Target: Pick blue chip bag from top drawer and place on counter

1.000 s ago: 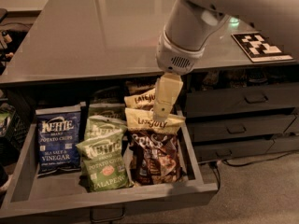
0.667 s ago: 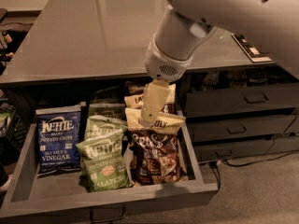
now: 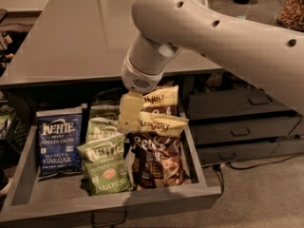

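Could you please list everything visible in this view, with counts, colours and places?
blue chip bag: one, navy, left side of the drawer, lying flat.
green jalapeno bags: at least two, green, drawer middle.
brown bags: about three, tan-topped, drawer right.
top drawer: one, dark grey, pulled open.
counter: one, glossy grey, above the drawer.
closed drawers: three, grey, right.
arm: one, off-white, extends from upper right.
pincer: one, cream, over the drawer's middle bags.

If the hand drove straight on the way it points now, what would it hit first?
Probably a green jalapeno bag, not the blue chip bag, which lies left of it in the top drawer. The hand points down over the middle bags; depth is unclear.
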Robot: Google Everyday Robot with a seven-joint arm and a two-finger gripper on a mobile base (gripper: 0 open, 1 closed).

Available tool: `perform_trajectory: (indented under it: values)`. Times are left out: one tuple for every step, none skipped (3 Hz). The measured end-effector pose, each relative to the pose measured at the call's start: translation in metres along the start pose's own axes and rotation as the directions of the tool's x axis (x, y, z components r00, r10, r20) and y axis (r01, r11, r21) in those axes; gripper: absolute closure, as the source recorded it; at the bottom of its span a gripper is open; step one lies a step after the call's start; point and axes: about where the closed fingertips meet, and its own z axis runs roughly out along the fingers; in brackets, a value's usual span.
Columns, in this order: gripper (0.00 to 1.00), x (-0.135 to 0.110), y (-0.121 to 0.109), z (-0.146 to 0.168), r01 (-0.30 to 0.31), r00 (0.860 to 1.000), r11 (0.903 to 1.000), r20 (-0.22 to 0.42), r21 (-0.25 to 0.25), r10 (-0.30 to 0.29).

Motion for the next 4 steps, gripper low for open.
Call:
perform_trajectory:
  values:
    - [0.0, -0.013, -0.004, 0.02, 0.022, 0.999, 0.9997, 0.03, 0.013, -0.022]
    - [0.0, -0.034, -0.006, 0.071, 0.03, 0.999, 0.9995, 0.042, -0.008, -0.029]
    - [0.0, -0.035, -0.005, 0.072, 0.032, 0.999, 0.9995, 0.042, -0.009, -0.031]
    - [0.0, -0.055, 0.004, 0.094, 0.063, 0.995, 0.9978, 0.079, -0.02, -0.061]
